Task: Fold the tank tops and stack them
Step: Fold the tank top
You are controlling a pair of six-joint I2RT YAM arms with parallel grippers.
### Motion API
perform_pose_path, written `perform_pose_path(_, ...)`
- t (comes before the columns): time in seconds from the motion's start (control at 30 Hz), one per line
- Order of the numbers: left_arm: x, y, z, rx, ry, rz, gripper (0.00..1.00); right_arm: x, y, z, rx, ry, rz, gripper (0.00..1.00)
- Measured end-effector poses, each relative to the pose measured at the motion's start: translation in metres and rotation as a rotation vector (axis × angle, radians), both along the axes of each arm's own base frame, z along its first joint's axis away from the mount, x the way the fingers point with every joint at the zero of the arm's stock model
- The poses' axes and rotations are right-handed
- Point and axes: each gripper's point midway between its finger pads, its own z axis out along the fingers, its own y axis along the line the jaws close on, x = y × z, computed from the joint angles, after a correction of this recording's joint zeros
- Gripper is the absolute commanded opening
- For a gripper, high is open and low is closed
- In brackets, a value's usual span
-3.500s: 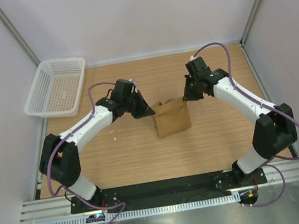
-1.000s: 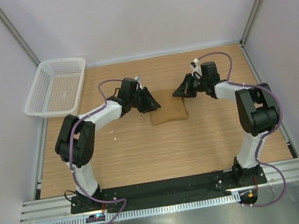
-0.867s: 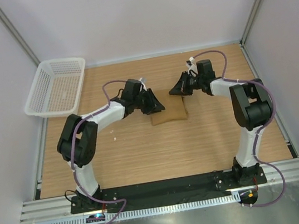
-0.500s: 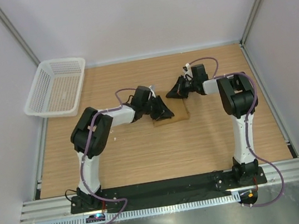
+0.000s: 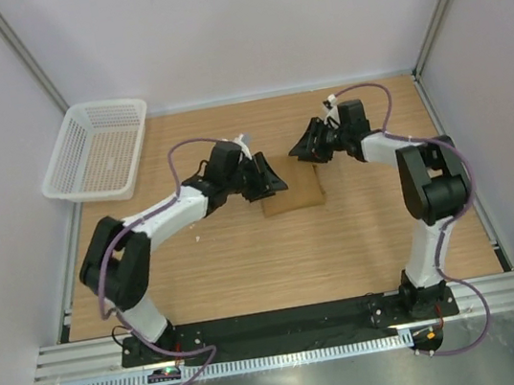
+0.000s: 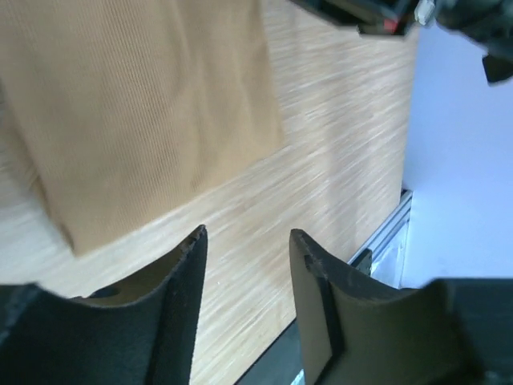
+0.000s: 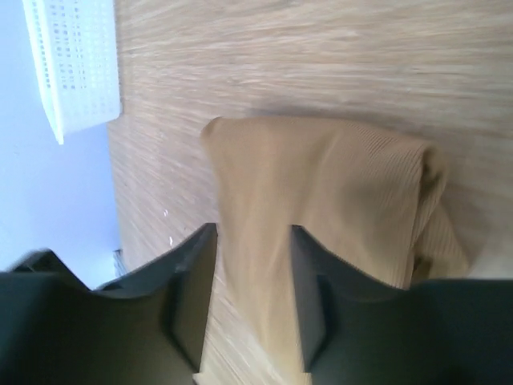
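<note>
Tan-brown tank top (image 5: 293, 189) lies folded into a small rectangle flat on the worktop (image 5: 248, 262), mid-worktop, between the two grippers.

Left arm (image 5: 159, 217): elbow bent out to the left, forearm low across the worktop and running right. Left gripper (image 5: 275, 183) sits at the left edge of the fold. In the left wrist view its fingers (image 6: 180, 297) are spread with only bare wood between them, and the tank top (image 6: 144, 104) is just beyond the tips; nothing is pinched.

Right arm (image 5: 428, 188): upper link stands up from the base, forearm angles back and left. Right gripper (image 5: 297, 148) points left at the back right corner of the fold. Right wrist view: fingers (image 7: 192, 297) spread, cloth (image 7: 321, 184) flat on the wood in view through the gap and beyond, not pinched.

White mesh basket (image 5: 96, 149) sits at the back left corner, well apart from the top.
</note>
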Motion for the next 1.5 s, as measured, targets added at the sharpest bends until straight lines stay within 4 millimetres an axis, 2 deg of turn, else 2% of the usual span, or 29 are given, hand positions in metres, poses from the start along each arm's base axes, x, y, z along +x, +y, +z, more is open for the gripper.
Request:
perform_pose_path(0.03,-0.001,0.007,0.013,0.007,-0.036,0.013,0.53,-0.006,-0.003,0.014,-0.011,-0.029,-0.008,0.59)
perform_pose_path(0.07,-0.004,0.014,0.027,0.013,-0.08,0.023,0.6,-0.012,-0.008,0.031,-0.029,-0.076,-0.02,0.72)
perform_pose_path(0.1,-0.006,0.022,0.038,0.022,-0.123,0.034,0.64,-0.018,-0.012,0.046,-0.043,-0.119,-0.031,0.77)
perform_pose_path(0.13,-0.008,0.029,0.046,0.03,-0.151,0.049,0.68,-0.027,-0.016,0.059,-0.057,-0.154,-0.043,0.86)
perform_pose_path(0.23,-0.019,0.06,0.059,0.079,-0.256,0.106,0.94,-0.054,-0.03,0.091,-0.105,-0.268,-0.089,0.91)
perform_pose_path(0.27,-0.024,0.071,0.058,0.103,-0.278,0.123,1.0,-0.065,-0.035,0.098,-0.121,-0.307,-0.106,0.93)
perform_pose_path(0.3,-0.027,0.08,0.057,0.119,-0.294,0.142,0.99,-0.077,-0.041,0.104,-0.138,-0.341,-0.126,0.93)
perform_pose_path(0.37,-0.037,0.102,0.047,0.175,-0.326,0.173,1.0,-0.097,-0.05,0.106,-0.168,-0.382,-0.157,0.95)
perform_pose_path(0.47,-0.053,0.133,0.031,0.249,-0.368,0.209,1.0,-0.125,-0.065,0.097,-0.212,-0.418,-0.21,0.97)
perform_pose_path(0.57,-0.069,0.16,0.028,0.285,-0.429,0.24,1.0,-0.146,-0.079,0.088,-0.248,-0.444,-0.26,0.99)
perform_pose_path(0.77,-0.091,0.209,0.06,0.261,-0.642,0.368,1.0,-0.17,-0.102,0.076,-0.287,-0.516,-0.363,1.0)
perform_pose_path(0.87,-0.099,0.226,0.061,0.236,-0.705,0.435,0.99,-0.178,-0.11,0.063,-0.308,-0.515,-0.394,1.0)
perform_pose_path(1.0,-0.106,0.241,0.045,0.225,-0.754,0.484,1.0,-0.184,-0.117,0.052,-0.327,-0.513,-0.426,1.0)
perform_pose_path(1.1,-0.108,0.247,0.033,0.235,-0.762,0.499,1.0,-0.185,-0.12,0.058,-0.325,-0.537,-0.447,1.0)
perform_pose_path(1.33,-0.108,0.25,0.033,0.231,-0.772,0.52,1.0,-0.184,-0.121,0.06,-0.322,-0.549,-0.456,1.0)
perform_pose_path(1.5,-0.107,0.249,0.022,0.266,-0.742,0.502,1.0,-0.185,-0.121,0.055,-0.326,-0.54,-0.453,0.98)
